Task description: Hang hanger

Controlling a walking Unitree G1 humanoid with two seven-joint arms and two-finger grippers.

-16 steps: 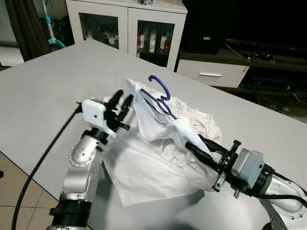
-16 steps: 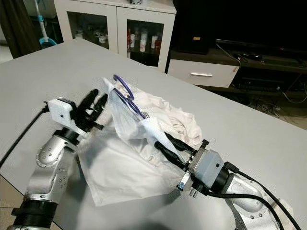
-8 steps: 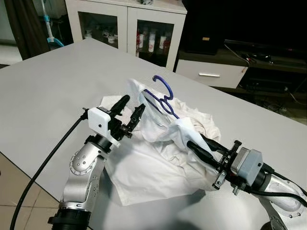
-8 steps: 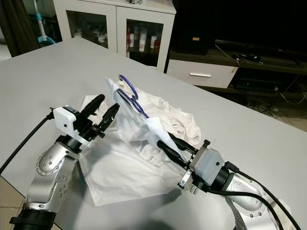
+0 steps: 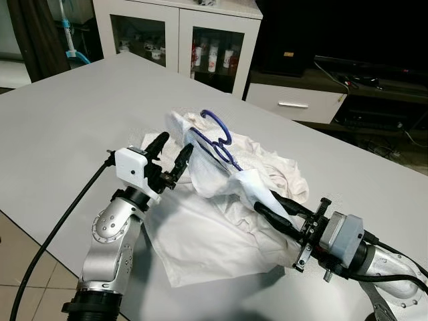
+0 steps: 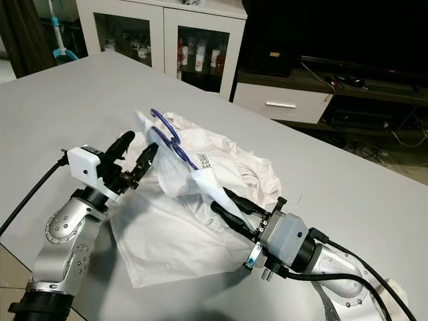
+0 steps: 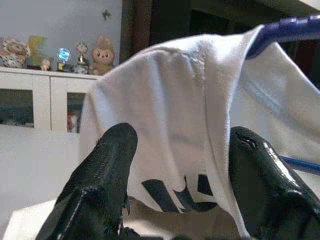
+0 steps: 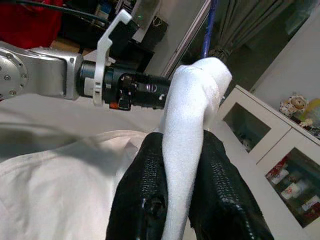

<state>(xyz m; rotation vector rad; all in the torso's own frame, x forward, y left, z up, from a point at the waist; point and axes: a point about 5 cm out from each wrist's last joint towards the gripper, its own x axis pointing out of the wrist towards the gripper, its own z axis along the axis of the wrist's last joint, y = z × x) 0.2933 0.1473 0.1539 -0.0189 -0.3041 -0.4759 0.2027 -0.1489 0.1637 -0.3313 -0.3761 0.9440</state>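
My right claw (image 5: 271,202) is pinching a bunched fold of the white shirt (image 5: 221,221); in my right wrist view the cloth (image 8: 187,150) runs up between my two black fingers (image 8: 145,195), which squeeze it from both sides. The fold is lifted off the grey worktop (image 5: 73,114), and the rest of the garment lies crumpled beneath it, spreading towards my body.

The blue hanger (image 5: 217,137) is caught up in the raised part of the shirt. Its hook sticks out at the top, tilted, above the worktop, and its thin arm slopes down through the fabric towards my right claw. I think the lower end is inside the cloth, though the folds hide exactly where it stops.

My left claw (image 5: 170,152) is spread, fingers apart, just beside the lifted edge of the shirt on the side away from my right arm. In my left wrist view the white fabric with dark lettering hangs between and beyond my two fingers (image 7: 107,165), and a blue piece of the hanger (image 7: 285,30) crosses above it. I cannot say for certain whether those fingers touch the cloth.

Past the far edge of the worktop stand a white glass-door cabinet (image 5: 177,33) and a low TV stand with a white drawer (image 5: 294,103).
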